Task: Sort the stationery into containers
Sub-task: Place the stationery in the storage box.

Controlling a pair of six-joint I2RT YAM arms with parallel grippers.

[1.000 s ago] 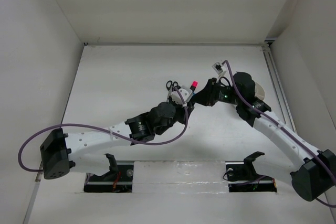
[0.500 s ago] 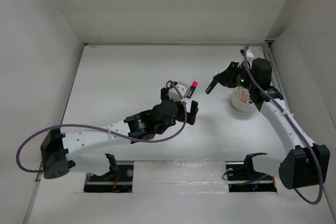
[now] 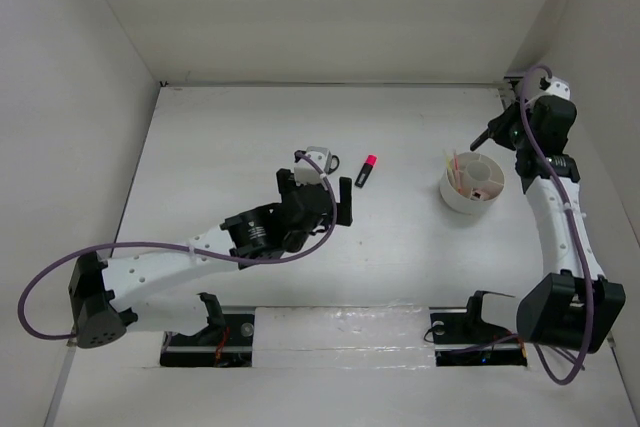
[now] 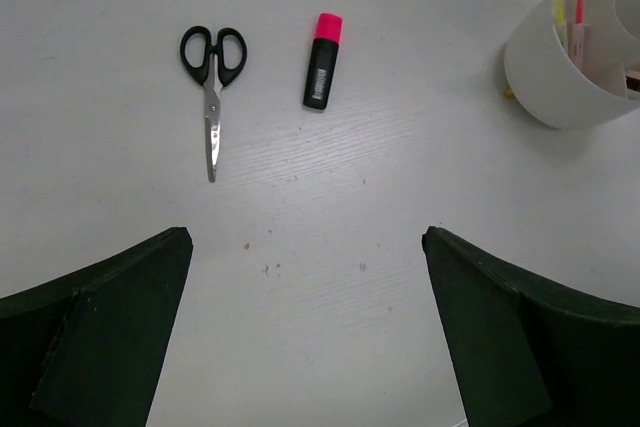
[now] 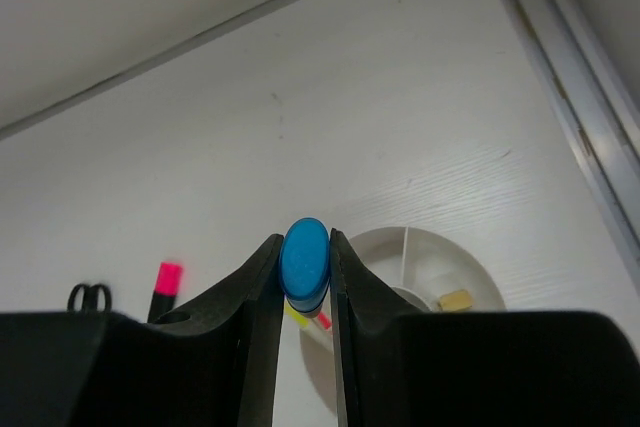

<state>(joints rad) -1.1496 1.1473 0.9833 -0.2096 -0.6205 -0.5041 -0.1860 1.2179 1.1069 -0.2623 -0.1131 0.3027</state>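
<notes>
Blue-capped marker pinched in my right pincer, hovering over the tub rim (drop-off step). Next: lower into a compartment, let go. Left pincer spread wide; scissors and pink-capped marker lie well apart from the tub.

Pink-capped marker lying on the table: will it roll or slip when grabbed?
Probably rigid and light: the pink-capped marker is short and chunky. Its body looks flattish, so rolling seems unlikely. The smooth casing might slip if pinched off-centre.
</notes>
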